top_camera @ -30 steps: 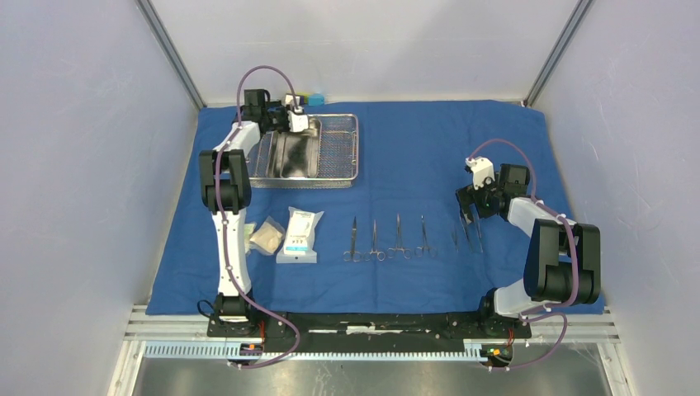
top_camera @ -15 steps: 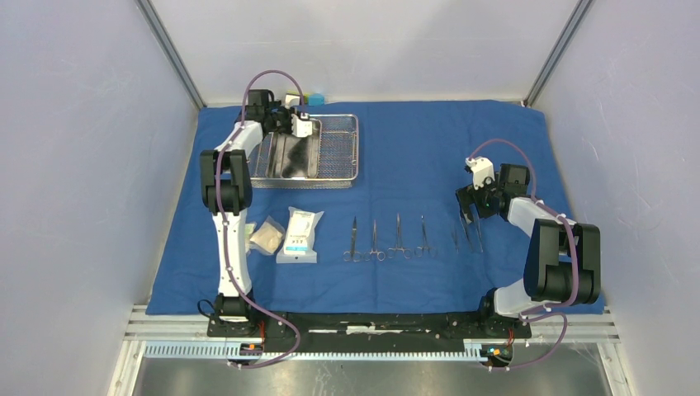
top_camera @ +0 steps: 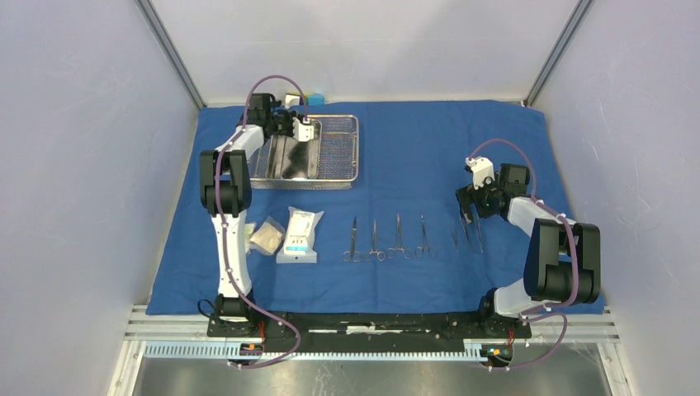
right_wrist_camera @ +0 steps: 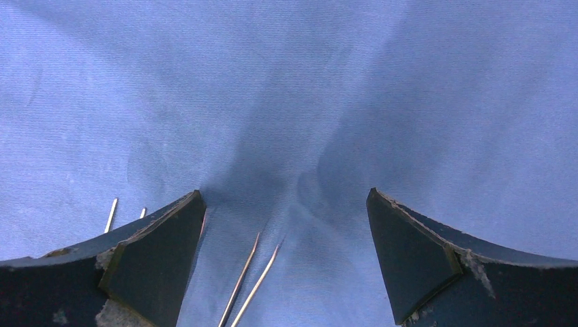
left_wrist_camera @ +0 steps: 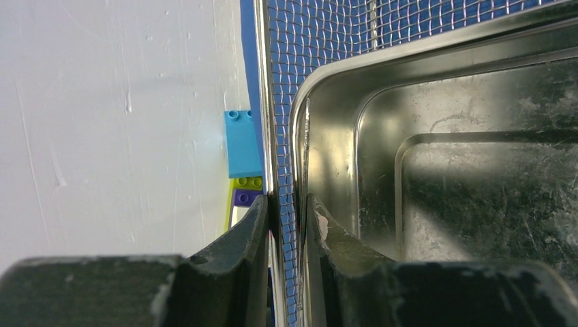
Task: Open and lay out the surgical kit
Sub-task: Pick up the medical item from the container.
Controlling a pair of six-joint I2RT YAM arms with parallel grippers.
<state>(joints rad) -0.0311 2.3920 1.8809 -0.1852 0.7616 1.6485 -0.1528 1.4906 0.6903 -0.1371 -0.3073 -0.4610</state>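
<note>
The blue cloth wrap (top_camera: 413, 148) lies spread open on the table. The wire-mesh basket (top_camera: 340, 148) stands at the back left with the steel pan (top_camera: 289, 158) inside it. My left gripper (top_camera: 304, 130) is at the basket's far rim. In the left wrist view it (left_wrist_camera: 286, 199) is shut on the mesh wall (left_wrist_camera: 320, 27), right beside the pan (left_wrist_camera: 463, 170). Several slim instruments (top_camera: 388, 239) lie in a row at the front. My right gripper (top_camera: 470, 216) hangs open over thin tweezers (right_wrist_camera: 255, 276). Two packets (top_camera: 300, 235) lie at the front left.
Small blue, green and purple blocks (left_wrist_camera: 242, 146) sit just behind the basket against the back wall. White walls close in the left, right and back sides. A third packet (top_camera: 247, 232) is partly hidden by the left arm. The cloth's right edge is near the right arm.
My left gripper has shifted a little to the right along the basket's far rim. The right arm and the laid-out instruments have not moved.
</note>
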